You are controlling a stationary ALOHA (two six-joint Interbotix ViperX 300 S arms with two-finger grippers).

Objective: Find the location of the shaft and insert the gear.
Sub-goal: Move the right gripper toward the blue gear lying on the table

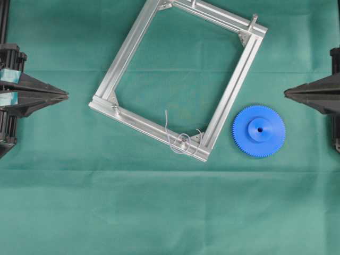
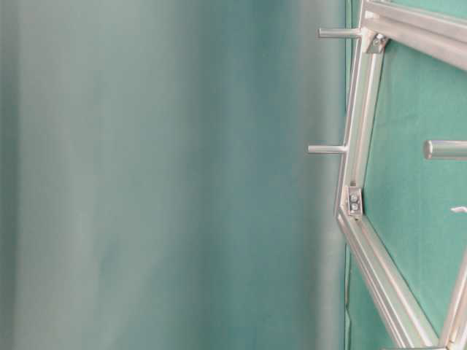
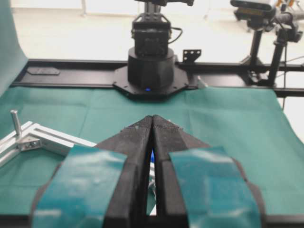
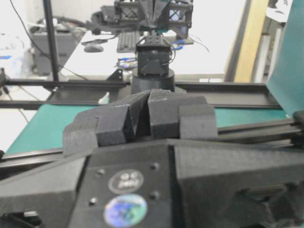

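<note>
Green cloth (image 1: 159, 212) holds aluminium frame (image 1: 125, 58), shaft (image 1: 183, 141) at its 5 o'clock corner, gear (image 1: 258, 131) just beside at 3 o'clock; left gripper (image 1: 66, 95) and right gripper (image 1: 286, 92) both clenched, empty.

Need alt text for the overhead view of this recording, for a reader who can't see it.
A blue gear lies flat on green cloth just right of a tilted square aluminium frame, whose near corner carries the wire-wrapped shaft. The left end effector and right end effector, both shut and empty, point inward from opposite edges.
</note>
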